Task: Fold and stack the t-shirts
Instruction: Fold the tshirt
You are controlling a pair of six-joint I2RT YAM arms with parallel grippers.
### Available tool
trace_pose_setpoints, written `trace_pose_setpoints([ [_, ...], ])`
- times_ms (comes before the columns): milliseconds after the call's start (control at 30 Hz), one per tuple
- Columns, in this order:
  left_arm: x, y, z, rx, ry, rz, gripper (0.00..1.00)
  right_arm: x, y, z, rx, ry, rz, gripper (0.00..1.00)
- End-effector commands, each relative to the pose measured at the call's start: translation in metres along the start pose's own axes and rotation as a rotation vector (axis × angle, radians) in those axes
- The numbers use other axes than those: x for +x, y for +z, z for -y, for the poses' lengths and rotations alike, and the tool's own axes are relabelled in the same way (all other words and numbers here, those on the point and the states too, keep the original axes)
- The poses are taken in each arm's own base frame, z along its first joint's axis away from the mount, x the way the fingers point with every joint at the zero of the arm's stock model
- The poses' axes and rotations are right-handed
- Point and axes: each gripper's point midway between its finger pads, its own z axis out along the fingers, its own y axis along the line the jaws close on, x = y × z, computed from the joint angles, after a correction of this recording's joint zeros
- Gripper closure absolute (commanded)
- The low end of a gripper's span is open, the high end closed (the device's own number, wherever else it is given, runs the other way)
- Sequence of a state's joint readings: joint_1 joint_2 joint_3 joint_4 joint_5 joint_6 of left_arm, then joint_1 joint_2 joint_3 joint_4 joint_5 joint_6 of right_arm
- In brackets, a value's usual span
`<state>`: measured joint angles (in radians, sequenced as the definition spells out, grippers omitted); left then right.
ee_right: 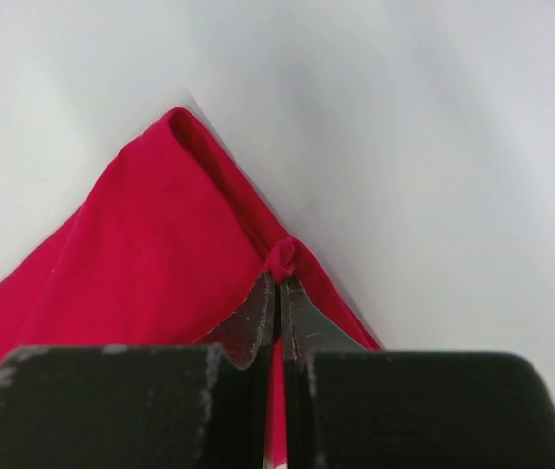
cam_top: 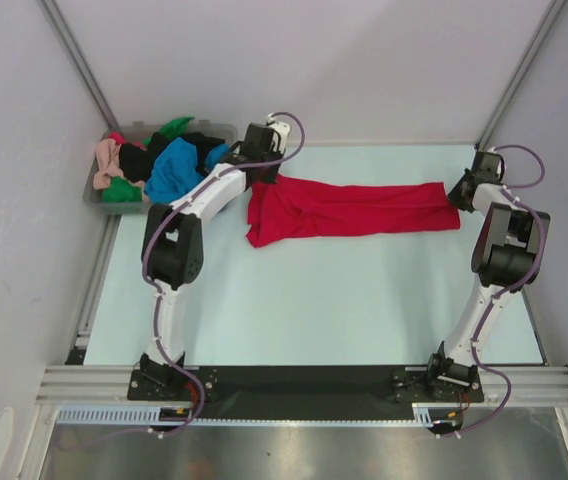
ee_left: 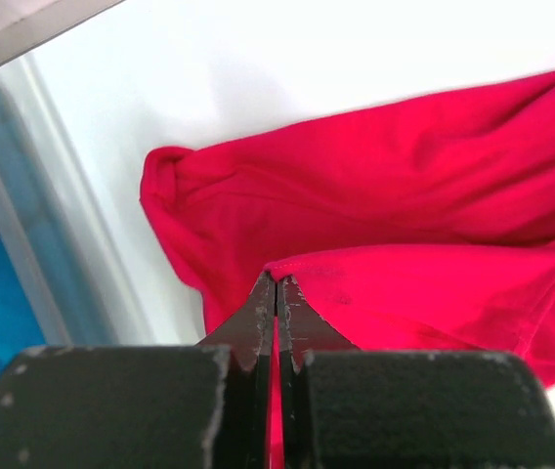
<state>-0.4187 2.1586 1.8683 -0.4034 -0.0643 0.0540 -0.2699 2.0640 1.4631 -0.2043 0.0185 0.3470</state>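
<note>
Gripping the red t-shirt [cam_top: 349, 210] at both ends: left gripper [ee_left: 276, 288] at ten o'clock, right gripper [ee_right: 277, 283] at two, each clamped on cloth. Stretched across the table [cam_top: 314, 300] at twelve. Looks like spreading before folding; next calls for letting go with the right gripper and gripping that end anew.

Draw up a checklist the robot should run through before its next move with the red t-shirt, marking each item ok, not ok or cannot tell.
1. The left gripper is shut on an edge of the red t-shirt: ok.
2. The right gripper is shut on a pinch of its hem: ok.
3. The red t-shirt is stretched between both grippers across the table: ok.
4. The cloth lies flat, without bunching: not ok, the end at the left gripper is rumpled.
5. The red t-shirt is apart from the bin: ok, bare table shows between them.
6. Enough cloth is pinched to hold through a lift: cannot tell.
</note>
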Motion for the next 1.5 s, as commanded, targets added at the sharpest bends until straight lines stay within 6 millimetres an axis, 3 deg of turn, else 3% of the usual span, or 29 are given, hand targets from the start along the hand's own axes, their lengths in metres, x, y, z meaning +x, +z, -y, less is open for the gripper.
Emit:
trace_pose_setpoints([
  [0, -0.029, 0.005, -0.008, -0.005, 0.038, 0.076, 1.0, -0.012, 0.004, -0.008, -0.01, -0.006, 0.03, 1.0],
  [400, -0.077, 0.013, 0.011, 0.099, 0.115, 0.223, 1.0, 0.001, 0.007, 0.0, 0.015, -0.007, 0.001, 1.0],
  [700, -0.068, 0.031, 0.031, 0.152, 0.125, 0.22, 1.0, -0.001, 0.008, 0.002, 0.023, -0.011, 0.006, 1.0],
  [900, -0.075, 0.039, 0.031, 0.148, 0.12, 0.244, 1.0, -0.001, 0.008, 0.002, 0.023, -0.017, 0.006, 1.0],
  [1267, -0.058, 0.047, 0.033, 0.146, 0.102, 0.206, 1.0, -0.001, 0.012, 0.002, 0.025, -0.019, -0.001, 1.0],
  [1333, -0.055, 0.046, 0.031, 0.132, 0.096, 0.194, 1.0, -0.001, 0.009, 0.0, 0.013, -0.025, -0.011, 0.85],
  [1367, -0.058, 0.041, 0.027, 0.113, 0.089, 0.192, 1.0, -0.005, 0.006, -0.004, 0.005, -0.026, -0.008, 0.62],
  [1433, -0.063, 0.03, 0.022, 0.094, 0.065, 0.192, 0.98, -0.016, -0.009, -0.01, -0.015, -0.034, 0.014, 0.38],
  [1467, -0.063, 0.024, 0.019, 0.078, 0.049, 0.176, 0.97, -0.023, -0.017, -0.013, -0.026, -0.039, 0.029, 0.07],
])
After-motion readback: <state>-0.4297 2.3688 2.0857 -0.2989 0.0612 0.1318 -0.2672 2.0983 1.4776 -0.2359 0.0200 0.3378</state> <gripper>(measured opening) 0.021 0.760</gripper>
